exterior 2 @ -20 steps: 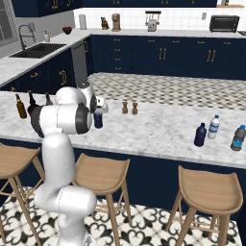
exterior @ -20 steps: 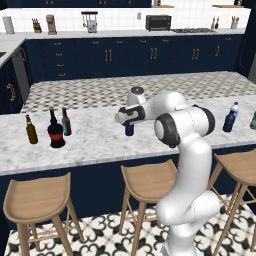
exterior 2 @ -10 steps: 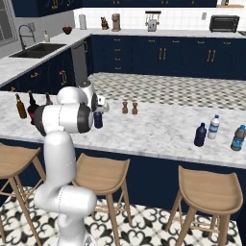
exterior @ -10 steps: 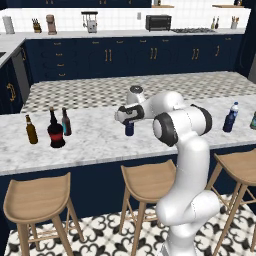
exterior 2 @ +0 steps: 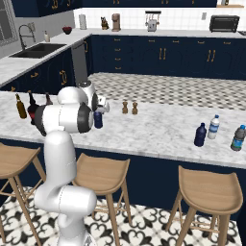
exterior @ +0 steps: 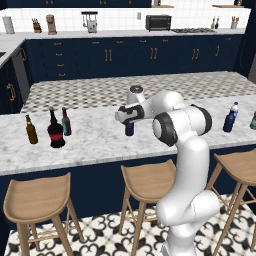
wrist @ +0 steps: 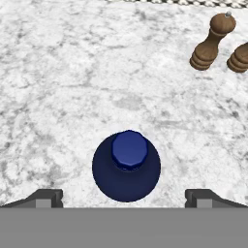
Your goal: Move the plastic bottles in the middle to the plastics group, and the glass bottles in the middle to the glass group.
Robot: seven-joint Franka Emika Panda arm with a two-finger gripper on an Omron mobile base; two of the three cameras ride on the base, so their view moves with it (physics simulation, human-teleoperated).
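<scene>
Gripper (wrist: 126, 197) spread wide, poised directly above the upright dark blue plastic bottle (wrist: 126, 165) on the marble counter (wrist: 72, 87), fingertips (wrist: 46, 197) clear of it.

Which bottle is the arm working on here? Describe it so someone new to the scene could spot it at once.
On the long marble counter, look mid-length, directly under the tool at the end of the white arm. A small dark blue bottle stands there alone, upright. Unlike the wooden grinders behind it, it is solid navy with a short neck and blue cap.
</scene>
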